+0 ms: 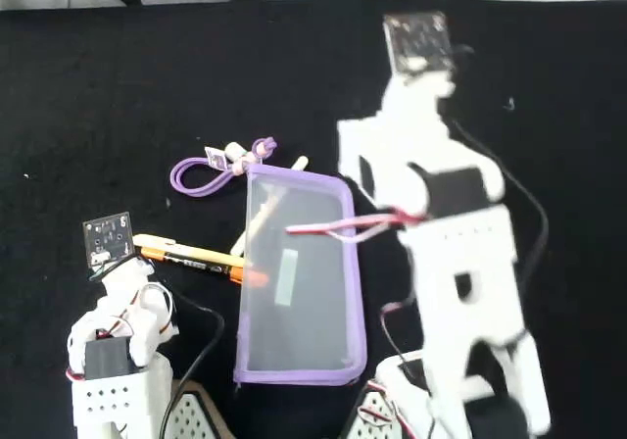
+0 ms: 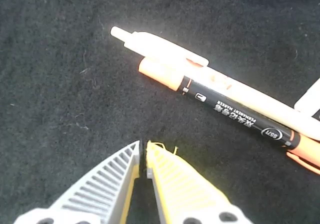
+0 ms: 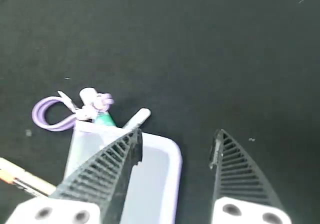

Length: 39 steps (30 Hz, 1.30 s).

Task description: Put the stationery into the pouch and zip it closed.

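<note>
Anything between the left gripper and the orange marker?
Nothing. The left wrist view shows bare table between the left gripper and the marker.

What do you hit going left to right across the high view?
left arm → marker → pouch → right arm
</note>
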Each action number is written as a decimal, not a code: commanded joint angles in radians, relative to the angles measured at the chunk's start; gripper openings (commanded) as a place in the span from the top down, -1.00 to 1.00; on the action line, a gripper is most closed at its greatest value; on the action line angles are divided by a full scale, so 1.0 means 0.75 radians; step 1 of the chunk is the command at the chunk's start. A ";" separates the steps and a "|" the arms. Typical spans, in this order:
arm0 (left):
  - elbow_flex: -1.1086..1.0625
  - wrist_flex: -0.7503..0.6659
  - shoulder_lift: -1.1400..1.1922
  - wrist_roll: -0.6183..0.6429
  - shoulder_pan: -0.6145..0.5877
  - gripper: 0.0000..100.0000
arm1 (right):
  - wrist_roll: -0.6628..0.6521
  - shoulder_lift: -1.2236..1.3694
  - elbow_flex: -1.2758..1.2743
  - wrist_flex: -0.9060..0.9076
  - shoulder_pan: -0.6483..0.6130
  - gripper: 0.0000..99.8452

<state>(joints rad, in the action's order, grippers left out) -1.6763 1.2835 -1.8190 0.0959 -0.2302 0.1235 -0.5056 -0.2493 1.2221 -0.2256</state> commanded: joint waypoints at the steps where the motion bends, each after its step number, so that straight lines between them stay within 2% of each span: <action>1: -0.030 -0.012 -0.002 0.012 -0.001 0.94 | 0.035 0.179 0.154 -0.033 -0.143 0.53; 6: -0.030 -0.012 -0.002 0.012 -0.001 0.94 | 0.029 0.330 0.179 -0.092 -0.288 0.53; 15: -0.030 -0.012 -0.002 0.012 -0.001 0.94 | 0.027 0.617 0.185 -0.393 -0.333 0.53; 19: -0.030 -0.012 -0.002 0.012 -0.001 0.94 | -0.029 0.811 0.287 -0.409 -0.376 0.53; 22: -0.030 -0.012 -0.002 0.012 -0.001 0.94 | -0.198 0.965 0.427 -0.364 -0.421 0.53; 27: -0.030 -0.012 -0.002 0.012 -0.001 0.94 | -0.556 1.190 0.703 -0.149 -0.468 0.53; 34: -0.030 -0.012 -0.002 0.012 -0.001 0.94 | -1.150 1.419 1.006 0.174 -0.466 0.53; 39: -0.030 -0.012 -0.002 0.012 -0.001 0.94 | -1.332 1.490 1.157 0.360 -0.462 0.53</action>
<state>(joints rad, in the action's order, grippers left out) -1.6763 1.2835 -1.8190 0.0959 -0.2302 -0.7695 0.6084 0.4948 1.3940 -0.5662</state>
